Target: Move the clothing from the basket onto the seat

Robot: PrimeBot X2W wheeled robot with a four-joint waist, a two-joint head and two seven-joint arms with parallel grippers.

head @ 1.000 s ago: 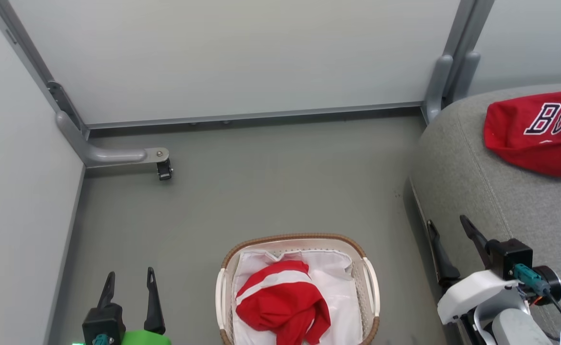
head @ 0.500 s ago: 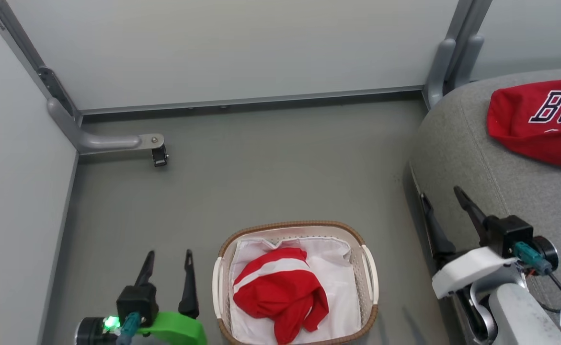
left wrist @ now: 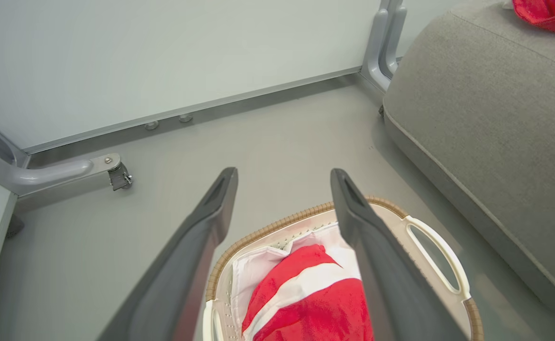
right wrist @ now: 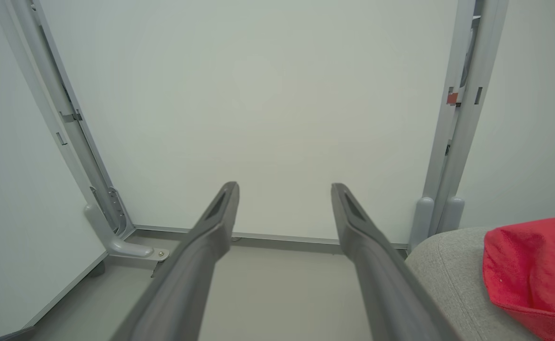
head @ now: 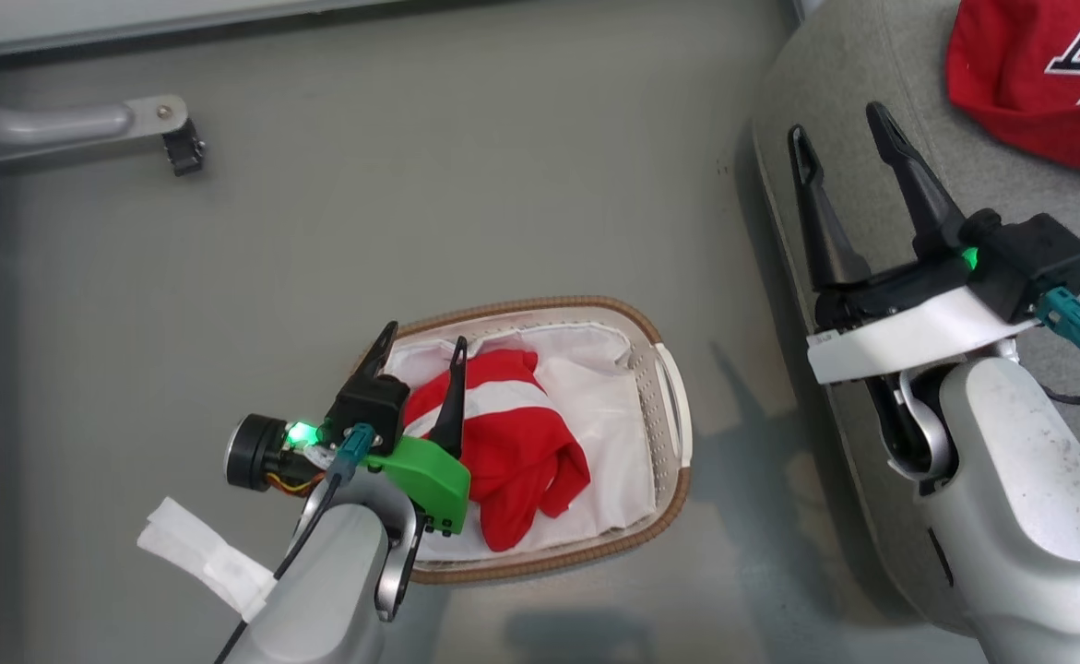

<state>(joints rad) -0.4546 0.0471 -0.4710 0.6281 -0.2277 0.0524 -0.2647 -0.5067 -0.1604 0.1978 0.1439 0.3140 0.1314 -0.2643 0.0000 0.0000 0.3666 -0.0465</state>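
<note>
reaching for the red garment (head: 512,443) lying in the basket (head: 540,303), with the left gripper (head: 424,334) spread wide

nearest, poised over the basket's left side, empty, one finger across the crumpled heap resting on the white liner (head: 604,369); likely light, limp and quick to sag or trail, so best pinched at a raised fold near the middle of the heap, taking care not to catch the liner underneath. further right, right gripper (head: 836,122) likewise parted and holding nothing beside the seat (head: 890,46); beyond, a second red garment (head: 1038,92) already lying on it.
</note>
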